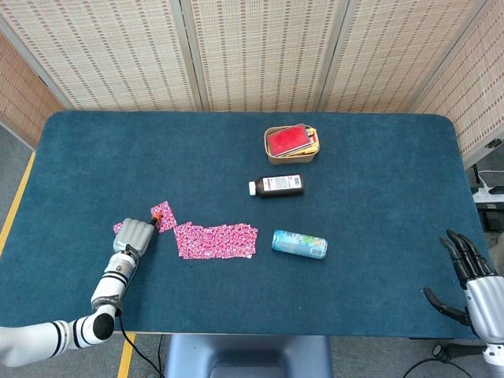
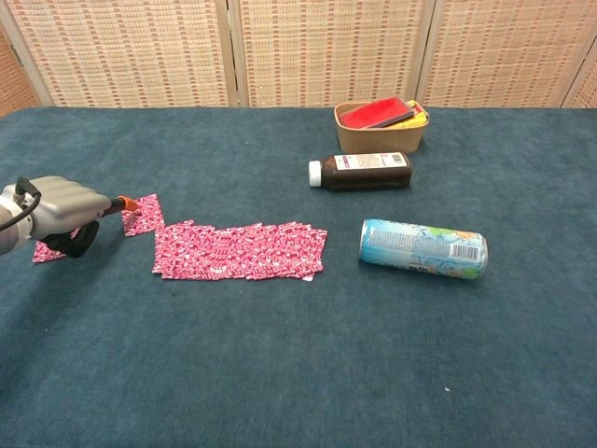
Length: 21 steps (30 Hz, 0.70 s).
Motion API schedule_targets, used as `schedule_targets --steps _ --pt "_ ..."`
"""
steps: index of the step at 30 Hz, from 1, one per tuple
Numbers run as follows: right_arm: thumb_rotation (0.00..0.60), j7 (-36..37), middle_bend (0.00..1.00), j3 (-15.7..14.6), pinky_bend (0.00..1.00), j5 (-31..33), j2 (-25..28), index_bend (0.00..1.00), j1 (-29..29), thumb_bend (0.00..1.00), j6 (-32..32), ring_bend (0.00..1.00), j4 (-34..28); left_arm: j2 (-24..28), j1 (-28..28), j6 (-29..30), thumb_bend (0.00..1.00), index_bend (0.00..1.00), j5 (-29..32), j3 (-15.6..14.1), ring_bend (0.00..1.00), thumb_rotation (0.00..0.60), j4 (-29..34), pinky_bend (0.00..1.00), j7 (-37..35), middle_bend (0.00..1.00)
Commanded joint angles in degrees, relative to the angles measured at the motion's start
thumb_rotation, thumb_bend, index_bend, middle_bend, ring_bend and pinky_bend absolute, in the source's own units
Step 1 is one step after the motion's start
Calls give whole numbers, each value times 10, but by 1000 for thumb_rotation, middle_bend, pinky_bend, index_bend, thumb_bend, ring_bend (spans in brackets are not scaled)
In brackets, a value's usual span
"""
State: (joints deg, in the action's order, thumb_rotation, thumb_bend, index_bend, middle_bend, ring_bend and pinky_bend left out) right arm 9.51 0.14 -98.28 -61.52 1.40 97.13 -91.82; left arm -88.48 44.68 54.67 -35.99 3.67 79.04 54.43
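Note:
My left hand [image 1: 135, 235] [image 2: 58, 211] lies low on the blue table at the left, fingers curled in together. An orange fingertip [image 2: 121, 203] touches the corner of a single pink packet [image 1: 164, 215] [image 2: 143, 215] lying flat. Another pink packet [image 2: 45, 251] pokes out from under the hand. To its right, an overlapping row of pink packets [image 1: 215, 241] [image 2: 241, 251] lies on the cloth. My right hand [image 1: 471, 272] hovers off the table's right front corner, fingers spread and holding nothing; the chest view does not show it.
A teal drink can [image 1: 299, 244] [image 2: 423, 250] lies on its side right of the row. Behind it lies a brown bottle [image 1: 277, 186] [image 2: 362, 172] with a white cap. An oblong basket [image 1: 272, 154] [image 2: 347, 140] with a red packet stands farther back. Woven screens wall the rear.

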Motion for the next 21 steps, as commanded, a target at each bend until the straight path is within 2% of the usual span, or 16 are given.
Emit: schedule_targets --steps 1,5,14,21 --pt "600 -1 0 0 210 0 0 0 0 189 -1 0 0 -10 11 19 896 0 24 2 719 600 -13 685 23 713" --pt "600 0 0 0 210 1 0 0 0 188 0 0 -1 -9 13 29 896 0 28 0 720 600 -4 686 26 714" --pt "600 -2 0 0 210 1 0 0 0 189 -1 0 -1 16 9 31 895 0 -8 -17 720 600 56 686 6 714" --pt "600 0 0 0 210 0 1 0 0 189 0 0 -1 10 25 7 896 0 21 -19 721 600 42 686 11 714"
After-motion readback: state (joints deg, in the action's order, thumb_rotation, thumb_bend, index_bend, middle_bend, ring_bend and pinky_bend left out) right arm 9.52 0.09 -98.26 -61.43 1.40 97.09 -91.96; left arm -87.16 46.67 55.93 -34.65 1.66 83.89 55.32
